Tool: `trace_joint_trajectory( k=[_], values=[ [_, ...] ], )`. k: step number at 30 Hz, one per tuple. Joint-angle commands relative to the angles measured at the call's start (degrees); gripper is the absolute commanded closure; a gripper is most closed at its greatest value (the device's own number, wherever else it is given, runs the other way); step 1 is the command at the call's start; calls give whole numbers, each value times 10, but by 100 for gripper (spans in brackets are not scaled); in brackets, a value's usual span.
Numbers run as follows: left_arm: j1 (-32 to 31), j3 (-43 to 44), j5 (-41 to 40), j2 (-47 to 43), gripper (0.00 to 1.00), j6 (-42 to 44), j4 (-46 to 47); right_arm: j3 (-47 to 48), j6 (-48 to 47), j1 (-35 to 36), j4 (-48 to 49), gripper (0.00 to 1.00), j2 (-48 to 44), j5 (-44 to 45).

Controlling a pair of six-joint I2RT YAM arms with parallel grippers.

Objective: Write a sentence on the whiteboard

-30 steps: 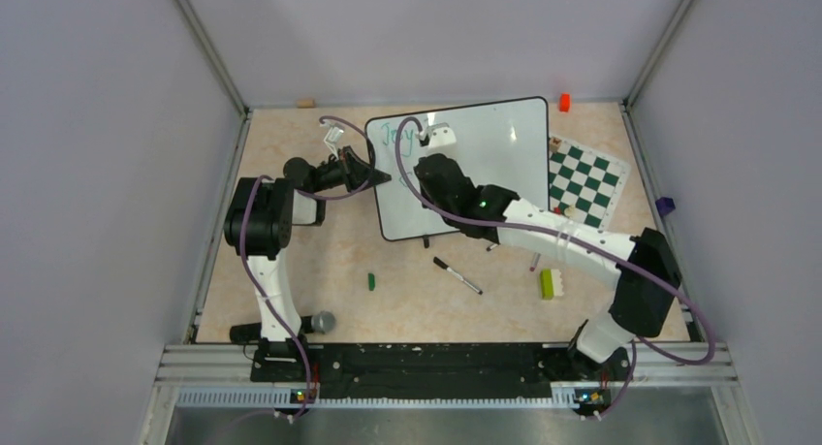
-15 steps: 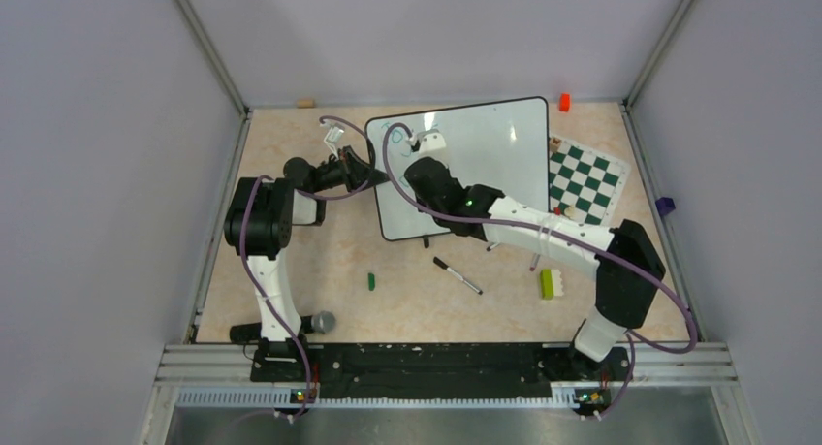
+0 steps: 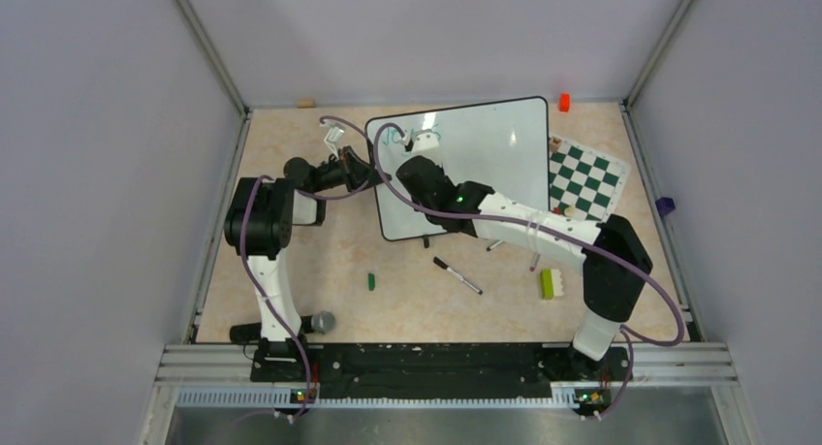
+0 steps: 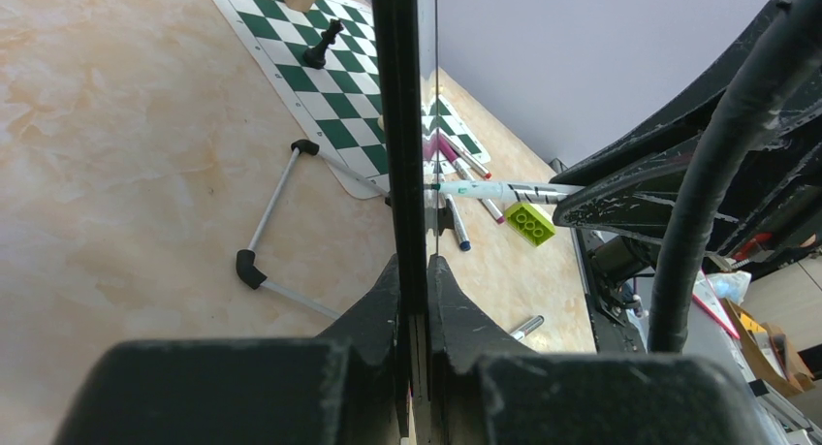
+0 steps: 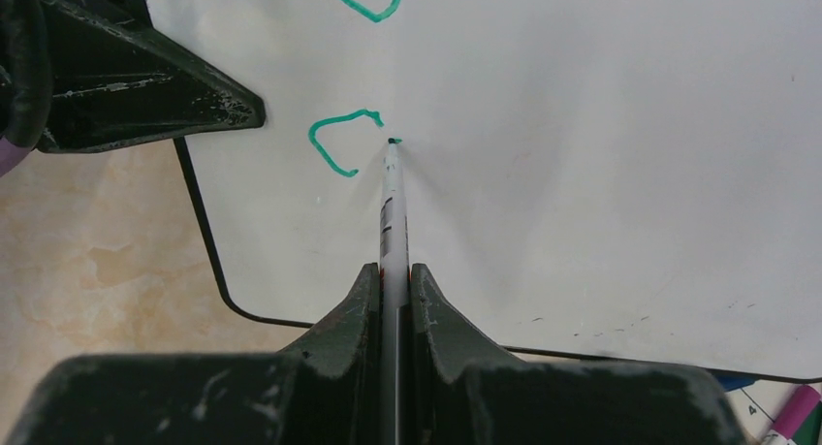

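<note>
Whiteboard [image 3: 485, 144], one, stands at the tabletop's [image 3: 320, 261] far middle, its long axis running left to right. The left pincer [image 3: 377, 179] and right pincer [image 3: 419, 154] meet its left end.

Left wrist: that pincer is clenched on the board's edge.

Right wrist: the pincer grips one marker [image 5: 392, 203], which points away, tip touching the board beside two teal strokes of the sentence [image 5: 339, 146].

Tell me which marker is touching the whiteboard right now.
The white marker clamped in the right gripper: its tip rests on the whiteboard beside a teal stroke. The black-capped marker lies loose on the table.
</note>
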Motion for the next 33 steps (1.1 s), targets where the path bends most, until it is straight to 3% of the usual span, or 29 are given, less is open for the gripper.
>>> trace_joint_trajectory(
  k=[1,15,33],
  values=[
    [-25,-6,101,19,100,66,57,43,-10,-2,-7,100,15,-17],
    [-25,-7,101,18,100,67,57,96,-19,-3,-101,100,40,-14],
    [-26,-8,100,17,100,68,57,96,-6,-20,-88,100,28,19]
  ],
)
